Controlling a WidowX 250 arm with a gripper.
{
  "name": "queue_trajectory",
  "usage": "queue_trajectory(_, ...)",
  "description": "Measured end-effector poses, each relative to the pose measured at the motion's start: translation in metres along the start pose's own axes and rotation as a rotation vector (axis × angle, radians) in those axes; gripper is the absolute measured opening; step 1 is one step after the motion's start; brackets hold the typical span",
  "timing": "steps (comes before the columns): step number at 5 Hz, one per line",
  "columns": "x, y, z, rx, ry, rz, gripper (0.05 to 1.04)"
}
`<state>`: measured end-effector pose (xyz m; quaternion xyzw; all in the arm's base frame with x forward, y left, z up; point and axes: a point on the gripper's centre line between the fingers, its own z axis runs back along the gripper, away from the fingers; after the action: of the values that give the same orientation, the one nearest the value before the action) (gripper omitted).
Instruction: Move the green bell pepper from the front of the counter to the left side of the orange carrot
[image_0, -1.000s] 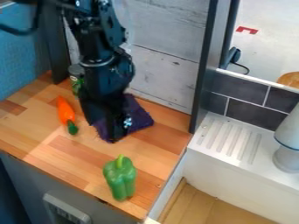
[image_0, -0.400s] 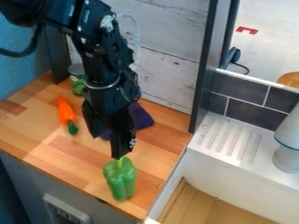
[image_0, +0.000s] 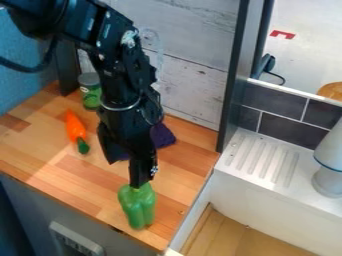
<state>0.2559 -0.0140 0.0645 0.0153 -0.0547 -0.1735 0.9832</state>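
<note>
A green bell pepper (image_0: 138, 209) sits near the front right corner of the wooden counter (image_0: 87, 172), its stem end toward my gripper (image_0: 125, 174). My two fingers are spread, with nothing pinched between them: one tip overlaps the pepper's top in the view, and the other is up and to the left, over bare wood. Whether the nearer tip touches, I cannot tell. To take the pepper well, I judge that I should centre over its body, turn so that a finger goes down each side, and close gently, since smooth, rounded sides could roll or slip; coming down as I am, one finger might press on the top and tip it. The counter's front edge is just below the pepper, and its right side ends close by, beside a lower white basin (image_0: 280, 210), so a sideways nudge there risks a fall. The roomiest approach is from the left, across the wood toward the orange carrot (image_0: 75, 129). Behind my fingers lies a purple cloth (image_0: 163, 135); farther back, a green can (image_0: 91, 94) stands by the pale plank wall (image_0: 190, 85), which limits backing up.
</note>
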Motion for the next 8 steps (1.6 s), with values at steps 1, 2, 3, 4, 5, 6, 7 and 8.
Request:
queue_trajectory(1, 0.0, 0.0, -0.008, -0.004, 0.018, -0.002, 1.001)
queue_trajectory(2, -0.002, -0.001, -0.018, -0.012, 0.048, -0.003, 1.001)
queue_trajectory(3, 0.0, 0.0, -0.019, -0.011, 0.045, 0.0, 1.001)
queue_trajectory(4, 0.002, -0.001, -0.019, -0.023, 0.032, 0.003, 0.945)
queue_trajectory(5, 0.006, -0.002, -0.019, -0.03, 0.003, 0.004, 0.683)
queue_trajectory(6, 0.004, 0.002, -0.02, -0.039, 0.0, 0.036, 0.426)
queue_trajectory(7, 0.003, 0.002, -0.021, -0.042, 0.001, 0.052, 0.203)
queue_trajectory(8, 0.001, 0.001, -0.021, -0.048, 0.015, 0.071, 0.12)
